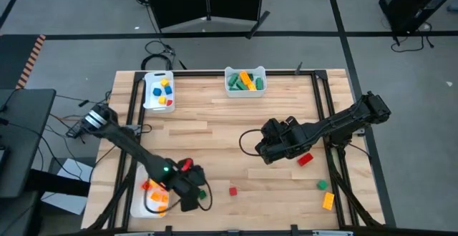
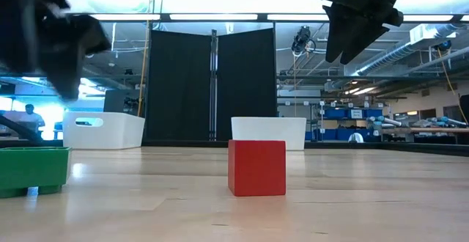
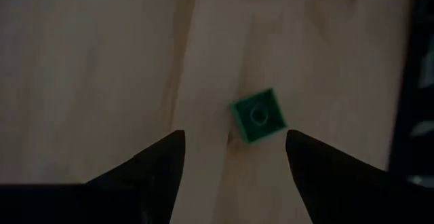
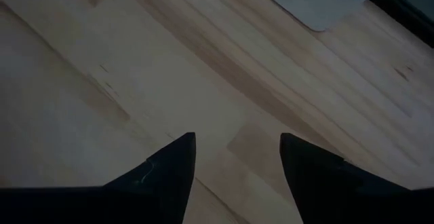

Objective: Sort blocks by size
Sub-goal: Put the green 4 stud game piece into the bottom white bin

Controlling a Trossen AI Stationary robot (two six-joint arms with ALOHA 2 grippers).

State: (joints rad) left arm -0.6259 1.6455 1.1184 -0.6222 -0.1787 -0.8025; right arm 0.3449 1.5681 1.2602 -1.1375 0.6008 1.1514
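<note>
Dark jointed arms, black pointed fingers [image 3: 156, 176]

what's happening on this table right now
A two-armed robot is sorting toy bricks by size into white trays. The left hand hovers open above a small green brick near the table's front edge, with nothing held. The right hand waits open and empty over bare wood mid-table. A red brick and a few others still lie loose on the table.

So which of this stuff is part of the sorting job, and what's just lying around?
Job:
- small green block under the open left gripper
- small red block
- red block by the open right gripper
- three white trays

Lying about:
- cables behind the table
</note>
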